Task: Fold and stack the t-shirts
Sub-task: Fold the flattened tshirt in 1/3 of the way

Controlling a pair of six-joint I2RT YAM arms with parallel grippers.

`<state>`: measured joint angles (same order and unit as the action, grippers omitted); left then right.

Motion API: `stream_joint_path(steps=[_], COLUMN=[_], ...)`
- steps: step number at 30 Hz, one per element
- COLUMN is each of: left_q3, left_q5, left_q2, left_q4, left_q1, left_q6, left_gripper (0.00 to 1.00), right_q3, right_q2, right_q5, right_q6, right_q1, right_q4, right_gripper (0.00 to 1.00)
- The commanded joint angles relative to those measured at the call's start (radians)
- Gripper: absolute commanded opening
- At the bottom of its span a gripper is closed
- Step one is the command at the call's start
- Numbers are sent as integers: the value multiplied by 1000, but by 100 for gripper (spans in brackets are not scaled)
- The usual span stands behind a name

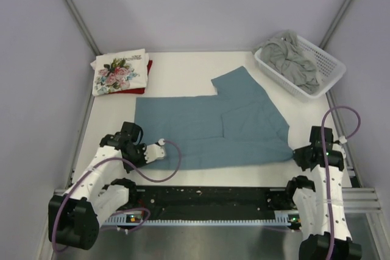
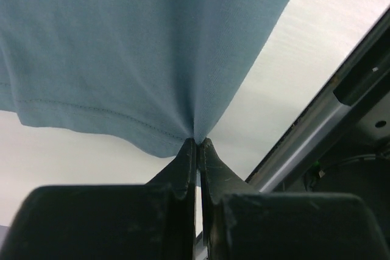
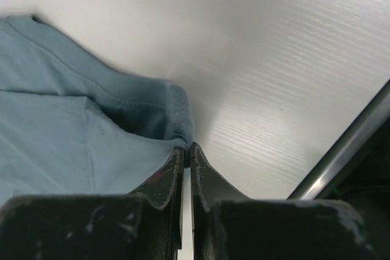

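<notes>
left wrist view shows your left gripper [image 2: 196, 145] clenched on the near hem corner of the teal-blue t-shirt [image 2: 122, 47], with only a thin pinch of cloth between the fingers. the right gripper [image 3: 187, 148] is clamped on the opposite near corner, on a bunched edge. the shirt lies spread across the middle of the bench [image 1: 183, 65], and its right part looks doubled over. if you lift unevenly or pull the arms apart, either thin pinch may slip out and the fold will land skewed. carry it too far back-left and you could drag over the folded floral t-shirt [image 1: 120, 72] lying on the dark red t-shirt [image 1: 148, 66]. the lattice basket [image 1: 332, 68] holding the grey t-shirt [image 1: 292, 59] sits back-right, likely outside the fold path.
</notes>
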<state>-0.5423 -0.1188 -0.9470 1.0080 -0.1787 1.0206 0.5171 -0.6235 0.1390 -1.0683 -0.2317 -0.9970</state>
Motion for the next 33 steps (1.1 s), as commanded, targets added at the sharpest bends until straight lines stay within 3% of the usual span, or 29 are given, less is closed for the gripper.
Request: stream_joint_path(steps=[1, 7, 10, 11, 13, 14, 16, 18, 21, 25, 30, 33], left_q3=[-39, -47, -53, -64, -96, -125, -201, -318, -532, -760, -935, -996], left_q5=[22, 24, 15, 5, -19, -25, -44, -79, -198, -251, -216, -197], left_q2=[7, -39, -53, -58, -75, -84, -111, -147, -246, -418, -614, -720], left_q4=[124, 130, 148, 162, 184, 190, 204, 202, 175, 100, -17, -60], left_q1=[-4, -4, -5, -5, -5, -4, 1, 33, 151, 240, 254, 258], left_q6=[140, 208, 233, 237, 234, 222, 184, 130, 52, -117, -348, -476], left_gripper=[0, 0, 24, 34, 51, 55, 58, 68, 72, 72, 52, 45], right_q3=[4, 1, 3, 4, 1, 1, 17, 70, 162, 312, 486, 604], right_q2=[-36, -142, -142, -139, -122, -110, -82, -61, -64, -140, -284, -442], right_q5=[82, 94, 111, 125, 152, 171, 214, 244, 252, 180, 182, -7], right_q6=[14, 1, -15, -36, -86, -113, -142, -144, -47, 178, 606, 749], right_q1=[-50, -57, -57, -55, -57, -57, -58, -57, -58, -25, 225, 282], right_q4=[-58, -58, -69, -80, -100, -101, -98, -78, 21, 208, 519, 589], right_gripper=[0, 0, 2, 11, 46, 60, 69, 74, 74, 71, 69, 69])
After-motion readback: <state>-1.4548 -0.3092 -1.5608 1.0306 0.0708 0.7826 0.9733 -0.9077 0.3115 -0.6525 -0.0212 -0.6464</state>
